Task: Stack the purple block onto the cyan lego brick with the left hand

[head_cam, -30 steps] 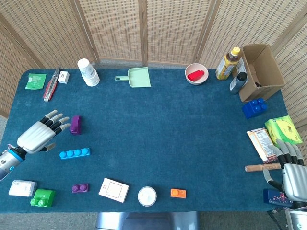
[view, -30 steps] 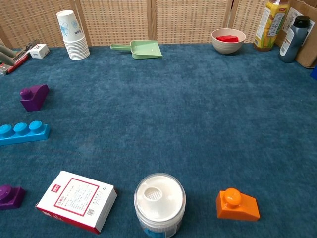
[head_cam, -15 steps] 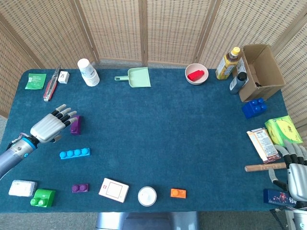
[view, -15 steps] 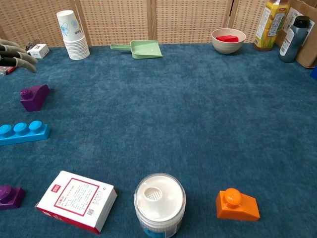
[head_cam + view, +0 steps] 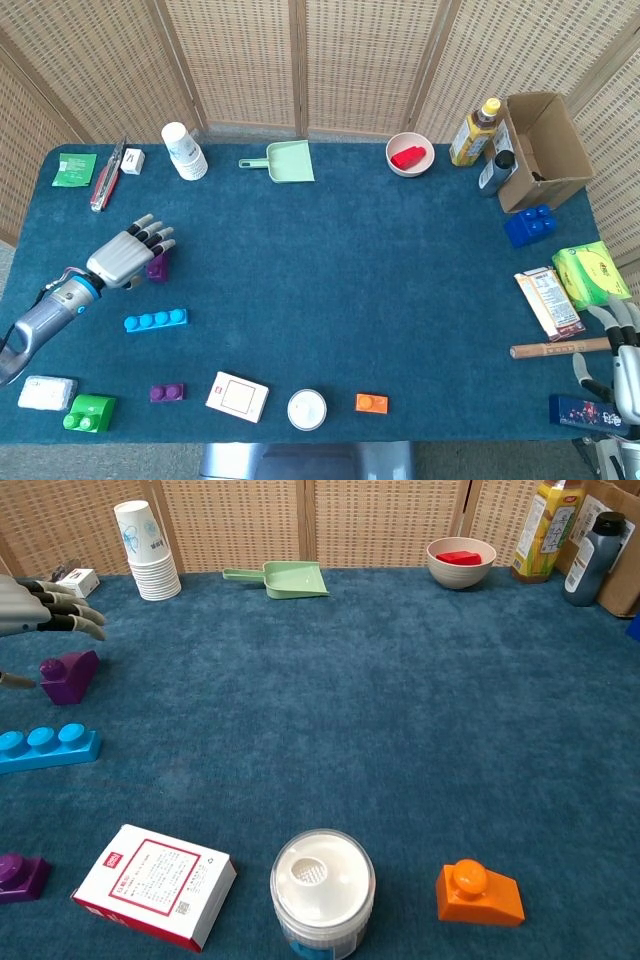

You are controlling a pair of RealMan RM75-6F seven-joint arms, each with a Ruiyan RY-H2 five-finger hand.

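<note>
On the counter's (image 5: 330, 260) middle-left side, the left hand (image 5: 127, 258) hovers over the purple block (image 5: 68, 675), fingers (image 5: 72, 606) spread, apparently holding nothing. Cyan lego brick (image 5: 156, 320) lies just beside. Reaching step; next, close around the block.

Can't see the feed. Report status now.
Left hand open above purple block, not gripping. Right hand open, idle. Cyan lego brick on the table, nothing in the way.

Head view: high above, looking steeply down on the whole desk (image 5: 330, 250).
Chest view: low, near, facing the far screen.
Shared: desk's middle and left part.
</note>
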